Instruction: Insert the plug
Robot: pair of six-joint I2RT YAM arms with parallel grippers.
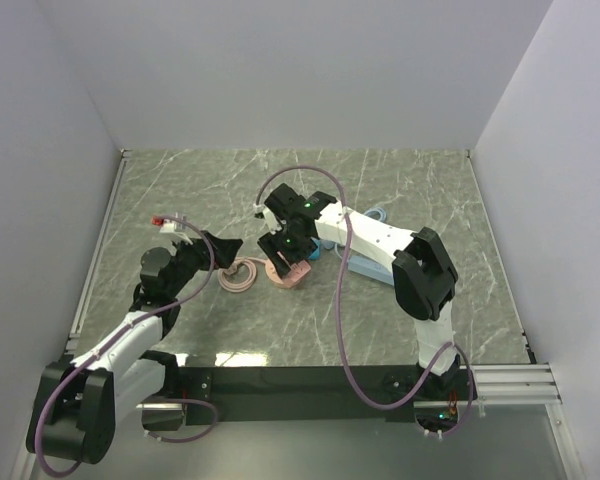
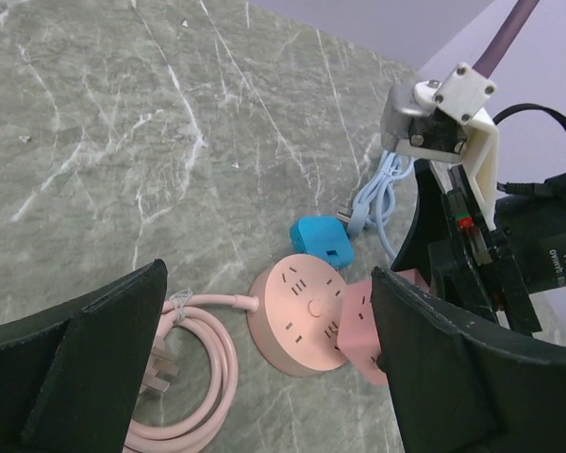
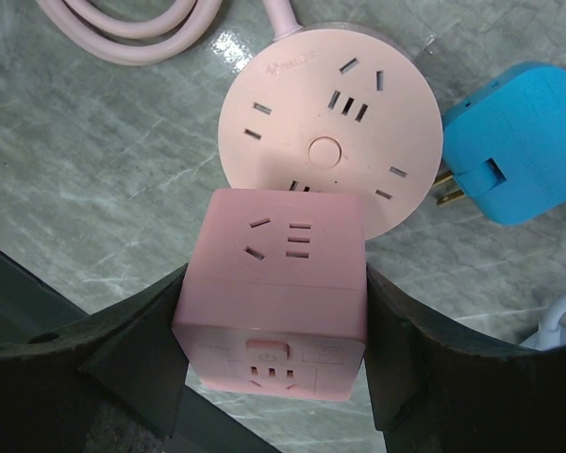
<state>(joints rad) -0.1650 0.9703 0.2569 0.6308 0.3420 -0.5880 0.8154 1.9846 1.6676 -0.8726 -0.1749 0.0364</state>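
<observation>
The left gripper (image 2: 267, 278) has its jaws wide and empty. The right gripper (image 3: 272, 330) has its jaws clamped on the pink cube (image 3: 269, 274) at the edge of the round socket (image 3: 330, 113). Beyond, the plug (image 3: 519, 142) lies loose on the worktop (image 3: 75, 189) beside that socket, so inserting it is not yet begun.

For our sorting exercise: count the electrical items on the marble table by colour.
Pink: 2 (round pink plastic socket disc with cord, pink plastic socket cube)
Bright blue: 1 (small blocky bright-blue plastic plug)
Pale blue: 1 (pale-blue power cord)
Total: 4
</observation>
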